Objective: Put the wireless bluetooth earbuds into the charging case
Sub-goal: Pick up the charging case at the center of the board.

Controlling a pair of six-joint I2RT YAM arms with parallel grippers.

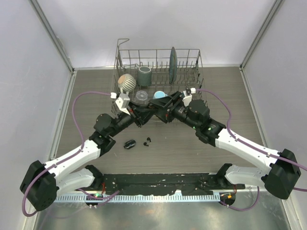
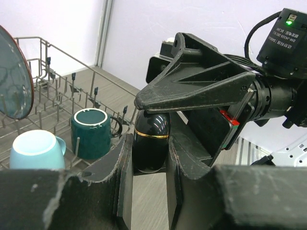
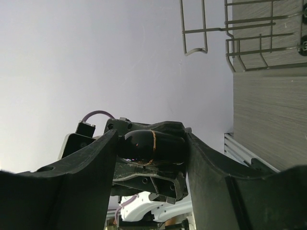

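Note:
A glossy black charging case with a gold band [image 2: 151,136] is held above the table between both grippers. My left gripper [image 2: 149,148] is shut on its lower half. My right gripper [image 3: 152,143] is shut on the same case [image 3: 153,146] from the other side, and its fingers [image 2: 192,91] lie across the case's top. In the top view the two grippers meet at mid-table, left gripper [image 1: 143,115] and right gripper [image 1: 161,108], and hide the case. Two tiny black earbuds [image 1: 147,141] lie on the table just in front, beside another black oval case [image 1: 129,143].
A wire dish rack [image 1: 158,72] stands right behind the grippers with a dark green mug [image 2: 91,132], a light blue cup [image 2: 36,151], an upright plate [image 1: 173,61], a striped mug [image 1: 127,82] and a clear cup [image 1: 141,97].

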